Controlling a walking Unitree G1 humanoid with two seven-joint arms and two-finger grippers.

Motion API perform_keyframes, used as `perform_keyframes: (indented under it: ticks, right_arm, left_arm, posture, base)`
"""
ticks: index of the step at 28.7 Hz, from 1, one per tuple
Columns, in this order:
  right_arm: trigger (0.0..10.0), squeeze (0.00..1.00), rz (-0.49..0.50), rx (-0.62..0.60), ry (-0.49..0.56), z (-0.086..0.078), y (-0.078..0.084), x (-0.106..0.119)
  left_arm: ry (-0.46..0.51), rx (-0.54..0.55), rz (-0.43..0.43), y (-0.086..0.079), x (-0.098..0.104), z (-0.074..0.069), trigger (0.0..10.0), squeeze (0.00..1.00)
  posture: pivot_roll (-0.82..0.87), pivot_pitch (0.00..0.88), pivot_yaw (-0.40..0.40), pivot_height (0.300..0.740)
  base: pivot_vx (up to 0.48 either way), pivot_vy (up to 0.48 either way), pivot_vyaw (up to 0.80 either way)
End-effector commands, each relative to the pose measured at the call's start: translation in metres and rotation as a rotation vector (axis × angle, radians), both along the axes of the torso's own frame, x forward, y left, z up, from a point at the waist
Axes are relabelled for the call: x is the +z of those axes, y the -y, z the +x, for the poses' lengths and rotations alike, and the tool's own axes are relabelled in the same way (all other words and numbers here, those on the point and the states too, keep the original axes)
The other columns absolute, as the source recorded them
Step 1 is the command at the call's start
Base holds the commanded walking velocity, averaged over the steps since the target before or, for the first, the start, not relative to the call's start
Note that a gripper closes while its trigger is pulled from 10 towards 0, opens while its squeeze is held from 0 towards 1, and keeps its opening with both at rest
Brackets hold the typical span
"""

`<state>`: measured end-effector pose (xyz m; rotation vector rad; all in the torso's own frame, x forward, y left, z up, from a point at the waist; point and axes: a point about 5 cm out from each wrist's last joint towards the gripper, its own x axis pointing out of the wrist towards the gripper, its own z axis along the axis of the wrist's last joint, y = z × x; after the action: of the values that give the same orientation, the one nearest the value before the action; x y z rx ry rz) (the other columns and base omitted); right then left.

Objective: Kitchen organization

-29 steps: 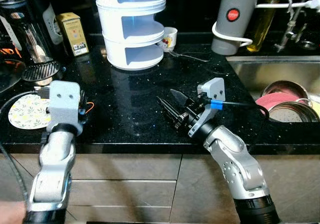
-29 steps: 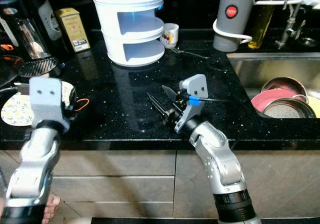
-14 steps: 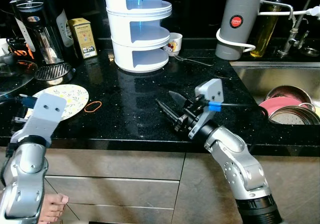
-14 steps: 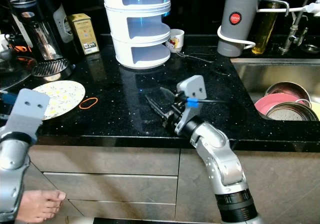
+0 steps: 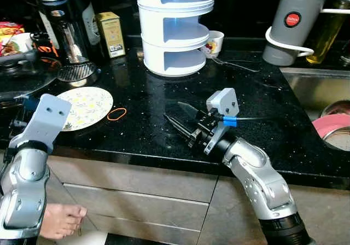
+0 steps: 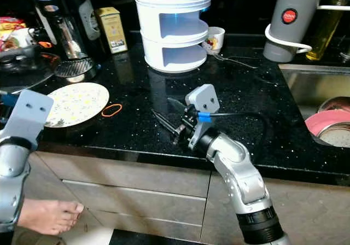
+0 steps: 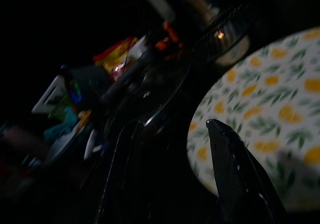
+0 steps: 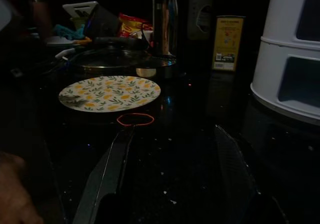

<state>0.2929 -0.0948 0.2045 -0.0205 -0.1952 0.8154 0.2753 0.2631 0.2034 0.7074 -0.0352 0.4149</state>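
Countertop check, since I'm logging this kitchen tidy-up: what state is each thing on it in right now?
Patterned plate: flat, near the counter's front edge.
Orange rubber band: loose, beside the plate.
Right gripper: open, empty, above the counter.
Left gripper: open, empty, by the plate.
Small cup: upright.

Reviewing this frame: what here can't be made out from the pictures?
- Sink: cut off by the right edge in both eye views; the pink plate shows only partly.
- Clutter beyond the floral plate in the left wrist view: too dark and blurred to name.
- Print on the yellow box: too small to read.
- Top of the white tiered stand: the frame cuts it off.
- Person: just a bare foot; the rest lies outside the frame.
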Motion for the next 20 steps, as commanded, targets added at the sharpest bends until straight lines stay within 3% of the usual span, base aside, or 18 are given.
perform_keyframes:
  ticks: [1, 13, 17, 20]
  right_arm:
    - [10.0, 0.0, -0.006, 0.016, 0.006, -0.003, -0.002, 0.001]
    - [10.0, 0.0, -0.001, 0.021, 0.022, -0.007, -0.003, 0.004]
    - [10.0, 0.0, -0.007, 0.023, 0.023, -0.008, -0.003, 0.003]
    - [10.0, 0.0, -0.004, 0.018, 0.024, -0.008, -0.002, 0.004]
  left_arm:
    - [-0.013, -0.015, 0.017, -0.001, -0.001, 0.002, 10.0, 0.0]
    - [0.045, -0.196, 0.028, 0.02, 0.012, 0.031, 10.0, 0.0]
    - [0.079, -0.295, 0.013, 0.035, 0.022, 0.045, 10.0, 0.0]
    - [0.084, -0.331, 0.012, 0.039, 0.022, 0.047, 10.0, 0.0]
  posture:
    - [-0.07, 0.011, -0.011, 0.74]
    - [-0.08, 0.007, -0.006, 0.74]
    - [-0.09, 0.001, -0.004, 0.74]
    - [-0.09, 0.0, -0.002, 0.74]
  base:
    - [0.0, 0.0, 0.0]
    - [0.0, 0.0, 0.73]
    - [0.0, 0.0, 0.8]
    - [0.0, 0.0, 0.8]
